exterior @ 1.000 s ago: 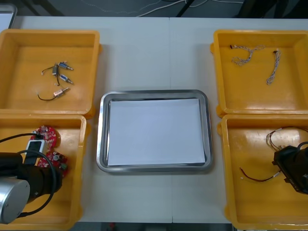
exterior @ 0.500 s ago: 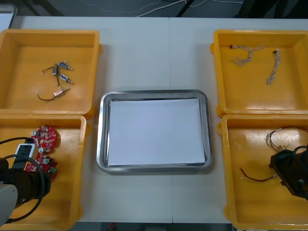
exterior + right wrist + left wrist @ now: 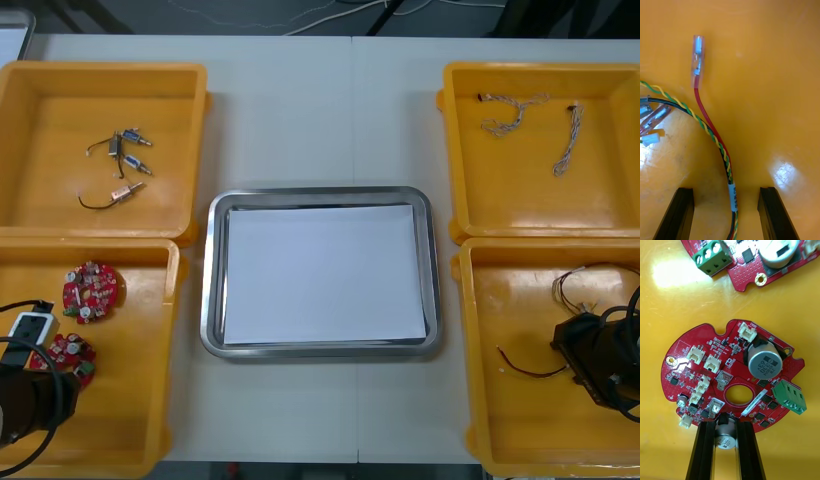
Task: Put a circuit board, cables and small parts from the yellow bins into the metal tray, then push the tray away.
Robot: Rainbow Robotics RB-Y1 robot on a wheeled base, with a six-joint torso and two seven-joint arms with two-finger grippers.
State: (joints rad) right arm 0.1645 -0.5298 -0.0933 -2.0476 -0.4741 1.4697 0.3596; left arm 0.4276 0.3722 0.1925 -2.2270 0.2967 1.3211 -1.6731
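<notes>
From above, a shiny rectangular metal tray (image 3: 212,300) with a white inside lies at the middle of the light table (image 3: 320,110). The left arm (image 3: 25,405) reaches into the near left yellow bin (image 3: 165,330), where two boards lie: the farther round red circuit board (image 3: 91,292) lies free, and the nearer round red circuit board (image 3: 62,357) is at the arm's tip. Small metal parts (image 3: 122,165) lie in the far left yellow bin (image 3: 40,100), and twisted whitish cables (image 3: 515,115) lie in the far right yellow bin (image 3: 480,200). The right arm (image 3: 605,365) is in the near right yellow bin (image 3: 480,400), beside a thin red and yellow cable bundle (image 3: 528,372).

At the right wrist, the right gripper (image 3: 728,215) stands wide open. Its black fingers (image 3: 679,213) flank the bundle without touching it.

At the left wrist, the left gripper (image 3: 725,452) is narrow, clamped on a silver cylinder (image 3: 725,438) at the nearer board's edge. The farther board lies just beyond.
</notes>
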